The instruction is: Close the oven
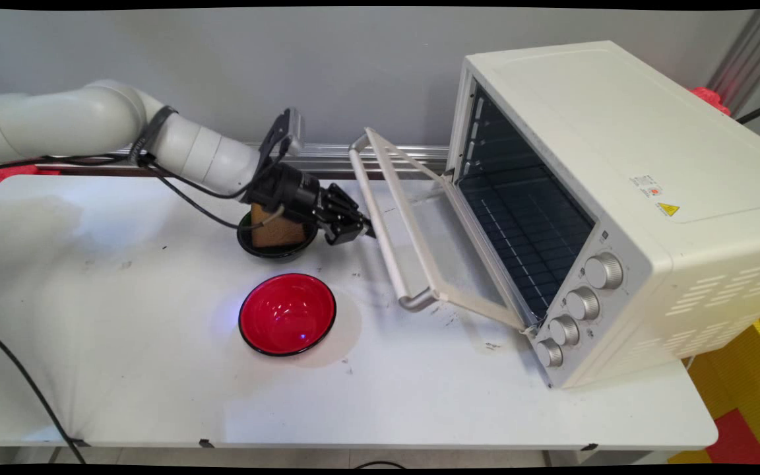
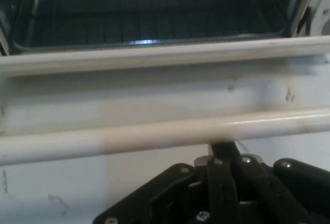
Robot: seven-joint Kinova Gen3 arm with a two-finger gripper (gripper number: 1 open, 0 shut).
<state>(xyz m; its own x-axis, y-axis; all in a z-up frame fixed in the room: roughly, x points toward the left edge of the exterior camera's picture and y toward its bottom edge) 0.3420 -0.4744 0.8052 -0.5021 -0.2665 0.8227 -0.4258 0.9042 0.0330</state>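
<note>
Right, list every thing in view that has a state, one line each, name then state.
toaster oven: door swung down, part open, cavity with nothing in it.
door handle: just ahead of the gripper, contact unclear.
black bowl: upright, holds a brown block.
red bowl: upright, nothing inside.
gripper: fingers closed together, holding nothing.

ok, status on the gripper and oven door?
Gripper at the door handle, fingers look shut. Oven door open, hanging low. Black bowl with a brown block just behind the hand; red bowl nearer the camera.
</note>
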